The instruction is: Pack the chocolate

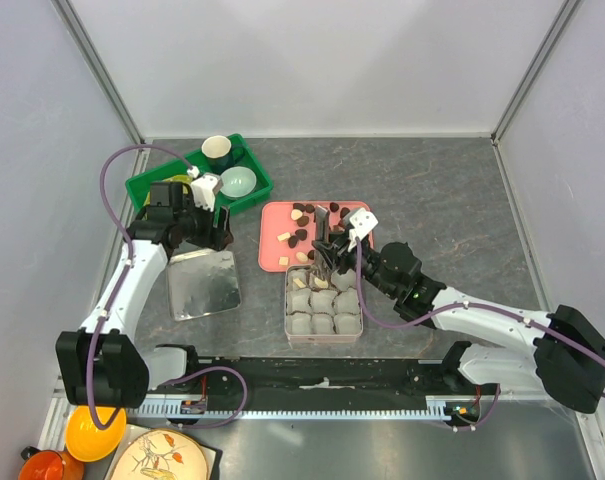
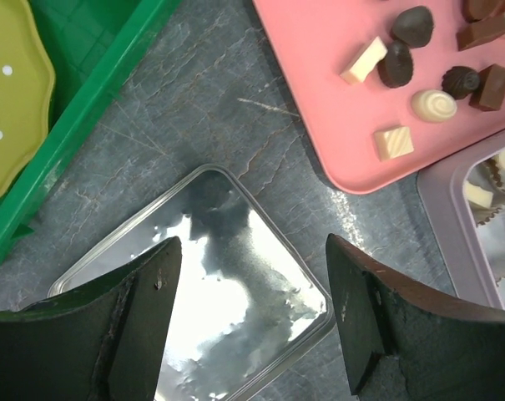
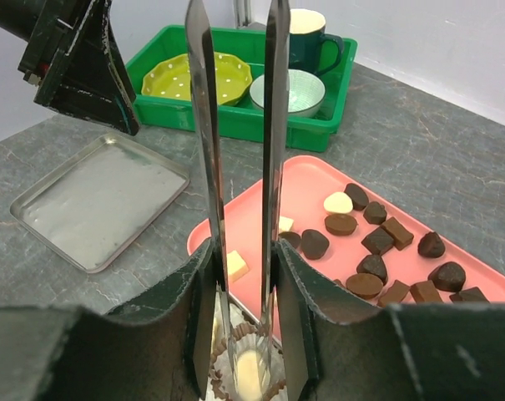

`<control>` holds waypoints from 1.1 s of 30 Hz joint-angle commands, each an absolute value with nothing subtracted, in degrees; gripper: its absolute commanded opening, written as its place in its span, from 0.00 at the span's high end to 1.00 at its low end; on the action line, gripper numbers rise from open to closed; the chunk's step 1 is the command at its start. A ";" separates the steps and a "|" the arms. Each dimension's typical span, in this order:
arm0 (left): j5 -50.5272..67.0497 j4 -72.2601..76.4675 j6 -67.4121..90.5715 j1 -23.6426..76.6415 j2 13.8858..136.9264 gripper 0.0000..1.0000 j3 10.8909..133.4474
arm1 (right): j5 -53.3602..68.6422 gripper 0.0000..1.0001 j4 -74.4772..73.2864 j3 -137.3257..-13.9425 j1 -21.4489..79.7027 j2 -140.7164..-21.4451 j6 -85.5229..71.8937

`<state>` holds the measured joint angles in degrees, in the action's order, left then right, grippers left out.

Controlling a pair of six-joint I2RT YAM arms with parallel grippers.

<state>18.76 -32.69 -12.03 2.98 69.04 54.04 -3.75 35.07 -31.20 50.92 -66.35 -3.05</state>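
The chocolate pieces (image 1: 300, 237), dark brown and cream, lie on a pink tray (image 1: 282, 215). They also show in the right wrist view (image 3: 377, 241) and the left wrist view (image 2: 434, 105). My right gripper (image 1: 327, 250) is shut on metal tongs (image 3: 273, 125). The tong tips reach into a paper cup in the tin box (image 1: 323, 300) and straddle a cream piece (image 3: 248, 372). Whether they pinch it I cannot tell. My left gripper (image 2: 252, 251) is open and empty, hovering over the silver lid (image 2: 227, 309).
A green bin (image 1: 252, 190) at the back left holds a dark mug (image 3: 306, 33), a pale bowl (image 3: 290, 88) and a yellow plate (image 3: 189, 75). The lid (image 1: 202, 283) lies left of the tin box. The box holds several paper cups, some with pieces.
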 commanded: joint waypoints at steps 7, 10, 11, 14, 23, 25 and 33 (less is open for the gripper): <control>18.11 -34.80 -10.11 14.31 74.35 0.22 73.38 | 1.30 0.62 37.44 -39.11 51.42 -69.43 -3.60; 14.86 -35.33 -9.93 18.62 77.07 0.22 77.07 | 2.28 0.62 37.88 -40.95 51.59 -71.54 -3.43; 13.37 -35.59 -9.84 20.11 77.78 0.22 77.86 | 2.55 0.62 37.79 -42.18 51.50 -72.15 -3.17; 11.43 -35.68 -9.23 21.18 79.71 0.22 80.50 | 3.43 0.62 37.71 -44.99 51.59 -75.05 -1.94; 11.43 -37.52 -8.44 24.69 79.28 0.22 82.53 | 3.51 0.62 38.76 -52.46 51.59 -84.36 -0.44; 11.69 -37.88 -8.70 25.31 78.75 0.22 82.09 | 3.78 0.62 38.76 -53.78 51.59 -85.69 -0.44; 11.34 -38.06 -10.11 27.07 77.43 0.22 79.45 | 7.12 0.62 36.83 -57.83 51.50 -90.61 -0.88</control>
<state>10.76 -37.74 -10.35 25.89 79.61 80.23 4.23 35.33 -53.47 51.27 -89.19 -1.08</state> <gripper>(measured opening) 0.780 0.384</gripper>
